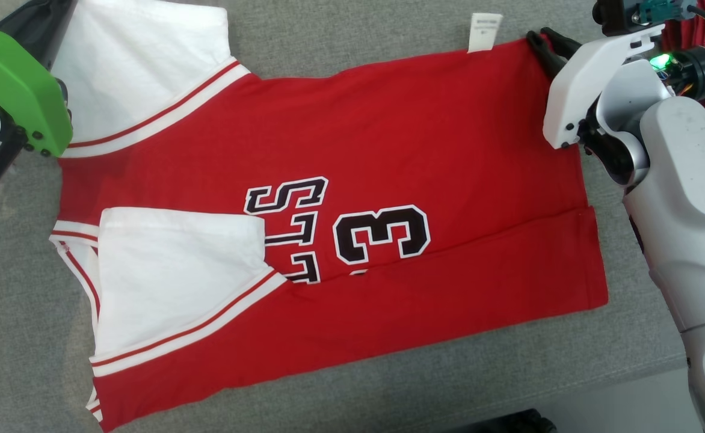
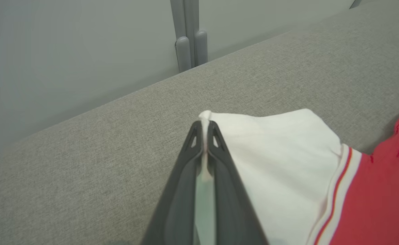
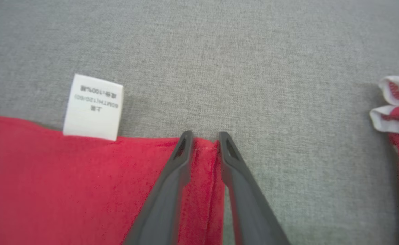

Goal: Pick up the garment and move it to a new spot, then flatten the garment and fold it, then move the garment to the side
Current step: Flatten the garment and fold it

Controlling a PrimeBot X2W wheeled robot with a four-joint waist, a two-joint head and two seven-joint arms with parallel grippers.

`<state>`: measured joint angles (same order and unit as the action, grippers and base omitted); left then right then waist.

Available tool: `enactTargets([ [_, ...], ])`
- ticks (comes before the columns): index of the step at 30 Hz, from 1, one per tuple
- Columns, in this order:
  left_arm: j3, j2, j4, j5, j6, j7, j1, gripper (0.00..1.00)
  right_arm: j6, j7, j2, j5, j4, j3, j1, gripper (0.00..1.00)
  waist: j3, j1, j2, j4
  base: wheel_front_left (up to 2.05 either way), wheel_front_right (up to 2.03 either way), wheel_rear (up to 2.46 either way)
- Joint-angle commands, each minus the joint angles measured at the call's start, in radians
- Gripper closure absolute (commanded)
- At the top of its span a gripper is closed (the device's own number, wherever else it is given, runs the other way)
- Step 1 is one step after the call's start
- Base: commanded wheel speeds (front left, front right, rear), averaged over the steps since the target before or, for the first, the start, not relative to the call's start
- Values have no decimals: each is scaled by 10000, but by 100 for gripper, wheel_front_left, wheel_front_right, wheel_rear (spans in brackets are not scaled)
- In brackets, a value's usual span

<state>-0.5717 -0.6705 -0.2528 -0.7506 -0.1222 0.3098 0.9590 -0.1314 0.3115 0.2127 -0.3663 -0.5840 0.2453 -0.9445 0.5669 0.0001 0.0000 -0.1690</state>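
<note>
The garment (image 1: 388,150) is a red jersey with white sleeves and black "3" lettering. It lies flat on the grey cushion (image 1: 388,24), its near long edge folded over. In the left wrist view my left gripper (image 2: 204,127) is shut on the tip of the far white sleeve (image 2: 281,153). My right gripper (image 1: 544,39) is at the jersey's far right corner. In the right wrist view the right gripper (image 3: 204,136) has its fingers a little apart, astride the bunched red corner (image 3: 204,163).
A white care label (image 3: 93,107) sticks out from the jersey's far edge. Another red and white cloth (image 3: 398,112) lies to the right of the corner. The cushion's back edge meets a grey wall with grey posts (image 2: 189,37). The cushion's front edge (image 1: 629,376) runs at the lower right.
</note>
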Motion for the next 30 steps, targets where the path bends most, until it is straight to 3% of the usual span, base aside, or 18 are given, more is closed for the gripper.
enactTargets([
  [1,54,11,-68,-41,-6,-146,176,100,14,-158,129,95,-95,64,-131,100,-67,-1,0,-2,0,0,0],
  [12,35,288,-583,-177,-58,-964,154,100,14,-1362,224,323,-462,301,-290,100,-857,-1,0,104,0,0,0],
  [21,-119,230,27,-748,-68,-2069,-1961,100,14,-2311,560,-183,-42,776,1264,100,-2028,-1,0,429,0,0,0],
  [30,-156,-30,1671,-1245,693,-2959,-4960,100,14,-2772,957,-422,1241,294,3764,100,-3138,-1,0,757,0,0,0],
])
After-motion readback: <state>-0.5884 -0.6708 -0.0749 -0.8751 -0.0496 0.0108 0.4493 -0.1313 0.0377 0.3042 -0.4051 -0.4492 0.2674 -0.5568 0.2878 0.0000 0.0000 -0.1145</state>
